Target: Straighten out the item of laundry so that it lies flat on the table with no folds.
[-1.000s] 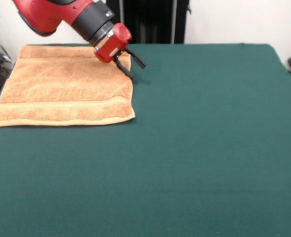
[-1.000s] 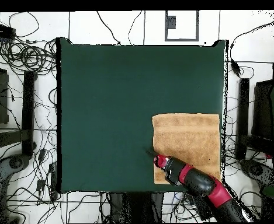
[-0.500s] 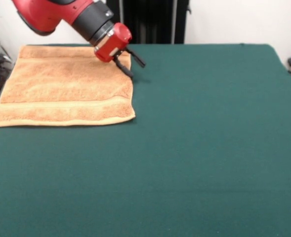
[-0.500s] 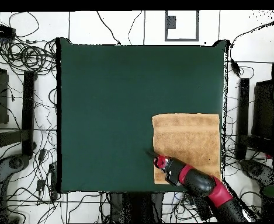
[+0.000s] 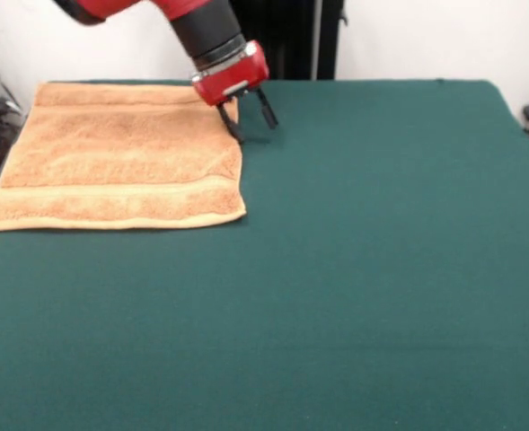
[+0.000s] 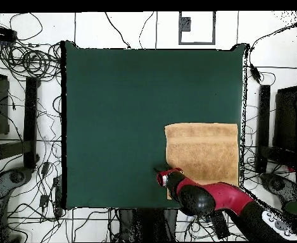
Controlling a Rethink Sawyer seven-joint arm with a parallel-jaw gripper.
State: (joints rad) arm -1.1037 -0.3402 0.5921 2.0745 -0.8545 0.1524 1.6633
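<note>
Green felt covers the tabletop (image 5: 363, 269), bare across its near half. Farther back at the left lies the orange-tan towel (image 5: 111, 157), spread flat, its woven band running along the near edge. At the towel's right edge hangs the gripper (image 5: 251, 124), its black fingers (image 5: 268, 112) parted and holding nothing, one tip at the towel's edge.

orange-tan towel (image 5: 116, 157) with woven band stripes, dark green table (image 5: 381, 269)
</note>
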